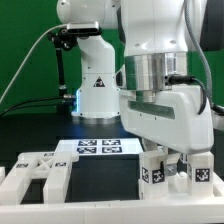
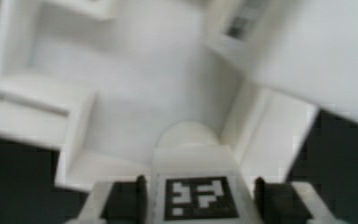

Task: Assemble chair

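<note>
My gripper [image 1: 177, 166] is low at the exterior view's right, among white tagged chair parts [image 1: 155, 172]. In the wrist view my gripper [image 2: 197, 203] is shut on a narrow white chair part [image 2: 197, 190]. That part carries a black-and-white tag, and both dark pads [image 2: 135, 198] press against its sides. Just beyond it lies a large white chair piece [image 2: 140, 80] with a flat floor and raised walls. The held part sits close over or against this piece; I cannot tell whether they touch.
The marker board [image 1: 100, 147] lies flat on the dark table in the middle. One more white two-legged chair part lies at the exterior view's lower left. The arm's base [image 1: 97, 90] stands behind, with a black cable at the left.
</note>
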Tool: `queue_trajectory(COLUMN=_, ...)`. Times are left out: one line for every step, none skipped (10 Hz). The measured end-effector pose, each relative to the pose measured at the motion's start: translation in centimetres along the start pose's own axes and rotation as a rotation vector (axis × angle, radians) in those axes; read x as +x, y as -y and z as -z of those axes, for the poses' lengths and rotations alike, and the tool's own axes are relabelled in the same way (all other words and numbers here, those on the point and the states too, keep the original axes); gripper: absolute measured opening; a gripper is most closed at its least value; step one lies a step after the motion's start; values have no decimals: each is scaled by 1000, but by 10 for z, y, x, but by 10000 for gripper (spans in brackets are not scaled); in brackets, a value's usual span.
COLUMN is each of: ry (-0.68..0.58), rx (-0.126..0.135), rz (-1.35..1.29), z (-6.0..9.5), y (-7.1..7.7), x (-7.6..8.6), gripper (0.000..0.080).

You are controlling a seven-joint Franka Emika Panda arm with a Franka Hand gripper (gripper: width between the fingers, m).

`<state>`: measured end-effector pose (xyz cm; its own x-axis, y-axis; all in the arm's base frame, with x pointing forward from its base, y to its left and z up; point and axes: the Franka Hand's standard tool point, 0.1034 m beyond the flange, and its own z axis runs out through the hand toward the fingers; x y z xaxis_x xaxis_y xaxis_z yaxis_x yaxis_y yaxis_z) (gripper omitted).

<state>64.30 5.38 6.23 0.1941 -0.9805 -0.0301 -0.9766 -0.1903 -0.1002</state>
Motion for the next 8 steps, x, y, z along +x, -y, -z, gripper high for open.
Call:
queue_trajectory(ry=1, rx=1, rz=-113, z=0, y=2, x=-4, gripper=284)
queue_trajectory(ry=3, rx=7, rz=-257, z=0, y=3, x=-8, gripper=284)
queue_trajectory(ry=6, rx=18, rz=-345, z=-1, y=3, x=-8, gripper=284)
queue_trajectory(ry=13, rx=17, rz=-407, z=-1, y=2, x=-9, gripper=284)
queue_trajectory(ry=13, rx=12, rz=-478, z=-1, y=-1, x=-7, gripper=285)
queue_trajectory(ry=11, rx=9, rz=-510, z=-1, y=-3, x=-6, gripper=285)
queue_trajectory(ry=11, rx=8, rz=-511, z=-1, y=-4, x=-6, gripper=285)
queue_trajectory(ry=11, rx=8, rz=-509, z=-1, y=-4, x=-6, gripper=285)
